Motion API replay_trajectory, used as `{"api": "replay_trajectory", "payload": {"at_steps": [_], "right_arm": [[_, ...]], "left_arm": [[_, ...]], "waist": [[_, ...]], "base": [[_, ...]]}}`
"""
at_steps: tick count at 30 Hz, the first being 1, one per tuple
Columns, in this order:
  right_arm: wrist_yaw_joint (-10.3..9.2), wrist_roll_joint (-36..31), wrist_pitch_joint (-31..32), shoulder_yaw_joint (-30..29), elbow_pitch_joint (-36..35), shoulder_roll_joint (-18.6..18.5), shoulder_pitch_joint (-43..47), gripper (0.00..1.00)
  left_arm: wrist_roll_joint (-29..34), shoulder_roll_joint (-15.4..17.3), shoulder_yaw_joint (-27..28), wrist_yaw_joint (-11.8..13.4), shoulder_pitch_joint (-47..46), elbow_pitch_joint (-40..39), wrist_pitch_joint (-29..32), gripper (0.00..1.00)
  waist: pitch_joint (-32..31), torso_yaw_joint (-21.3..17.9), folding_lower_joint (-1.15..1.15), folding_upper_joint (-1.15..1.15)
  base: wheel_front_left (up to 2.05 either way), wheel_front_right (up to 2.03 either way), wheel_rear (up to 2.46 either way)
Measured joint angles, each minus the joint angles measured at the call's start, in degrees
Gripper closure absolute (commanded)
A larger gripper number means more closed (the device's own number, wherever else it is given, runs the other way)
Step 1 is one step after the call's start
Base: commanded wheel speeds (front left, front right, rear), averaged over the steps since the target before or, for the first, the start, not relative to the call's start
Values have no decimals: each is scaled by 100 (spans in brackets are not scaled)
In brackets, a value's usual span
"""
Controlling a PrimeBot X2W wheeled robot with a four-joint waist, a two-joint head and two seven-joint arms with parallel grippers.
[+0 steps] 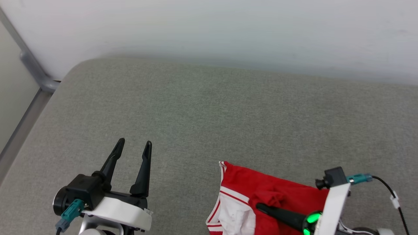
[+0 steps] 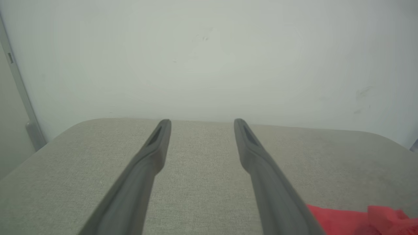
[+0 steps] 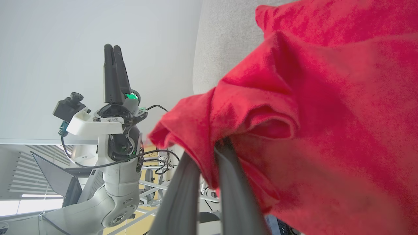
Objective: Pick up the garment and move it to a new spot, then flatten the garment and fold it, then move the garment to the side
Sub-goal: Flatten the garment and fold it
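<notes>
The garment (image 1: 277, 192), bright red with a white sleeve and thin red stripes, lies bunched at the near right of the grey padded surface (image 1: 209, 114). My right gripper (image 1: 259, 206) reaches into it from the right. In the right wrist view its fingers (image 3: 183, 182) are shut on a fold of the red garment (image 3: 326, 98), their tips buried in the cloth. My left gripper (image 1: 134, 142) stands open over bare surface to the garment's left, holding nothing. Its two fingers (image 2: 153, 153) are spread wide, and a corner of the garment (image 2: 343, 220) shows at the lower right. The left gripper (image 3: 112, 49) also appears upright in the right wrist view.
A white wall (image 1: 228, 29) backs the padded surface. A grey metal frame (image 1: 32, 65) runs down beside its rounded left corner. A black cable (image 1: 392, 192) trails from my right wrist. Bare surface stretches behind and to the left of the garment.
</notes>
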Motion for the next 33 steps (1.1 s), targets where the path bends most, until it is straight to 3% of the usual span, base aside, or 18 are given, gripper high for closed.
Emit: {"api": "replay_trajectory", "payload": {"at_steps": [3,9,10,11,12,13,22,25,28,33], "right_arm": [[0,74,-375,393,111,0,-181,100],[0,-549,-990,803,492,1,-465,100],[0,-617,-1106,829,556,3,-475,71],[0,-645,-1183,878,619,3,-488,54],[0,-636,-1236,933,689,1,-503,7],[0,-641,-1289,991,733,2,-526,0],[0,-833,-1766,1495,559,-27,-626,0],[0,-1354,-2241,1651,242,-216,-697,0],[0,-2351,-2975,1660,96,-478,-740,0],[0,-3899,-3878,1060,67,-575,-619,0]], "left_arm": [[-8,-9,-34,-62,-31,47,-2,0],[-8,-113,-43,-176,-197,125,-19,0],[-7,-141,-40,-199,-224,140,-36,0],[-7,-165,-35,-202,-245,158,-43,0],[-5,-186,-25,-220,-260,181,-48,0],[2,-197,-15,-247,-274,210,-54,0],[78,-282,52,-353,-330,416,-67,0],[112,-288,68,-375,-330,442,-68,0],[119,-292,109,-344,-321,468,-68,0],[162,-301,126,-274,-246,490,-69,0]], "waist": [[80,98,0,0],[354,231,0,0],[401,247,0,0],[443,261,0,0],[482,271,1,0],[512,277,0,0],[464,197,0,0],[397,148,0,0],[326,91,0,0],[195,-14,0,0]], "base": [[0,0,0],[0,0,0],[0,0,0],[0,0,0],[0,0,0],[0,0,0],[0,0,0],[0,0,0],[0,0,0],[0,0,0]]}}
